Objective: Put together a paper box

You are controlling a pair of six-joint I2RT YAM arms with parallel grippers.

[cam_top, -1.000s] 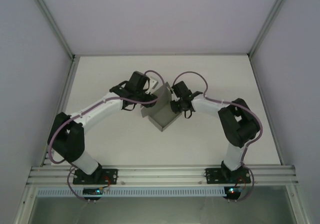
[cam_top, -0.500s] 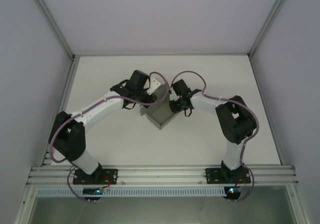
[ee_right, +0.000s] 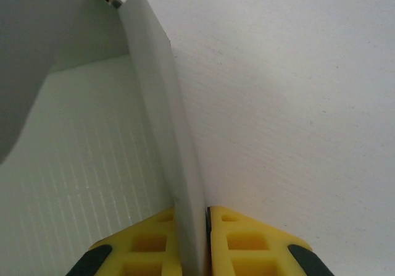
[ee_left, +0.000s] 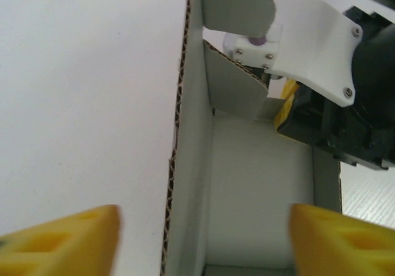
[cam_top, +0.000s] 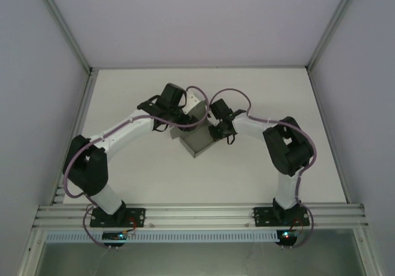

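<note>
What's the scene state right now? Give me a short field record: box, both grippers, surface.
object: grey paper box, partly assembled, side walls up, top open
location: middle of the white table
flaps: two standing loose at the end by the right gripper, not tucked in
left gripper: open, jaws astride one side wall with a gap on both sides
right gripper: shut on a box wall, card pinched between its yellow fingers
</note>
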